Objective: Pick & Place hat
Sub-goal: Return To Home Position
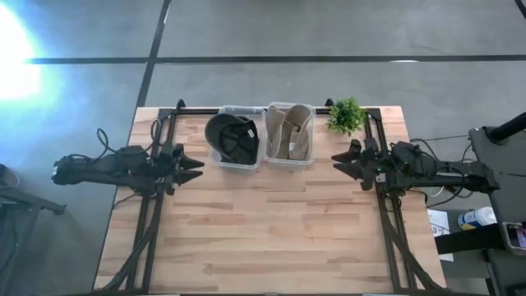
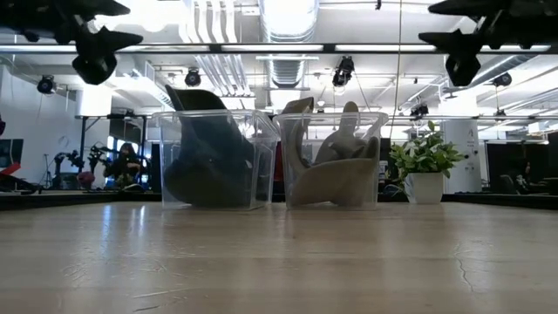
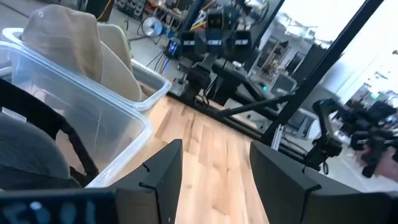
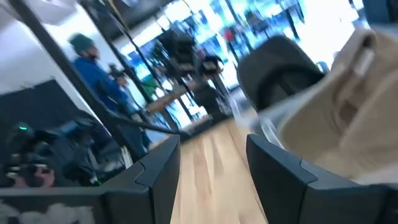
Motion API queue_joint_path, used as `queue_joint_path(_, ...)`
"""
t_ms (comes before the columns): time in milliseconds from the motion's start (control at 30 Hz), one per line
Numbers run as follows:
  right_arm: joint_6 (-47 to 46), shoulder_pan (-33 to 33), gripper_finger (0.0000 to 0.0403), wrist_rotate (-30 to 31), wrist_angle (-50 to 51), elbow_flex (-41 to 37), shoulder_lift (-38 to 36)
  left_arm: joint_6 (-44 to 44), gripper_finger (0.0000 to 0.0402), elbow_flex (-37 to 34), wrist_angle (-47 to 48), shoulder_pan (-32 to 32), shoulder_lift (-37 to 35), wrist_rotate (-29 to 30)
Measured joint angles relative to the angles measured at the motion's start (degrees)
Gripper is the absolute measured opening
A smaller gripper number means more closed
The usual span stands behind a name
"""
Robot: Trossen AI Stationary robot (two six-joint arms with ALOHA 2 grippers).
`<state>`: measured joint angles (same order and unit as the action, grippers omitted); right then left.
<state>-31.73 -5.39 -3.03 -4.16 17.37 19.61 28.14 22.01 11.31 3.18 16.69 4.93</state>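
Note:
A black hat (image 1: pixel 233 137) sits in the left clear bin (image 1: pixel 220 161), and a beige hat (image 1: pixel 290 133) in the right clear bin (image 1: pixel 289 162); both bins stand at the table's far edge. In the low view the black hat (image 2: pixel 205 157) and the beige hat (image 2: pixel 336 170) rest on the bin floors and lean on the walls. My left gripper (image 1: pixel 196 168) hovers open just left of the black hat's bin, raised above the table. My right gripper (image 1: pixel 339 161) hovers open just right of the beige hat's bin. Both wrist views show open fingers over bare wood.
A small potted plant (image 1: pixel 346 115) stands at the table's far right corner, close behind my right gripper. The wooden tabletop (image 1: pixel 271 230) in front of the bins is bare. Black frame rails (image 1: pixel 152 222) run along both table sides. A person in blue (image 4: pixel 93 62) stands beyond the table.

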Motion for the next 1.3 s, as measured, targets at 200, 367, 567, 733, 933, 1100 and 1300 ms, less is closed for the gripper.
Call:
queue_joint_path(200,1.6,0.0,0.0180,0.0,-7.3,-7.6,-6.1,0.4,0.0181,-2.4,0.2,0.0,-6.0,0.0)
queue_joint_path(367,-0.8,0.0,0.0180,0.0,-7.1,-12.4,-9.2,0.4,0.0181,-2.8,2.7,0.0,-8.6,0.3)
queue_joint_path(567,-1.3,0.0,0.0180,0.1,-3.1,-16.8,-9.1,0.4,0.0181,-2.8,3.8,0.0,-8.6,0.3)
queue_joint_path(733,-1.3,0.0,0.0180,1.0,3.4,-16.7,-7.0,0.4,0.0181,-2.8,3.8,0.0,-8.4,0.5)
queue_joint_path(933,-1.3,0.0,0.0180,1.5,4.0,-16.7,-5.1,0.4,0.0181,-2.8,3.7,0.0,-8.4,0.5)
queue_joint_path(1100,-1.3,0.0,0.0180,1.5,4.0,-16.7,-4.4,0.4,0.0181,-4.1,3.6,0.0,-9.7,0.5)
queue_joint_path(1300,-1.3,0.0,0.0180,1.5,4.0,-16.7,-4.4,-2.8,0.0181,-6.3,6.8,-0.1,-13.4,-0.4)
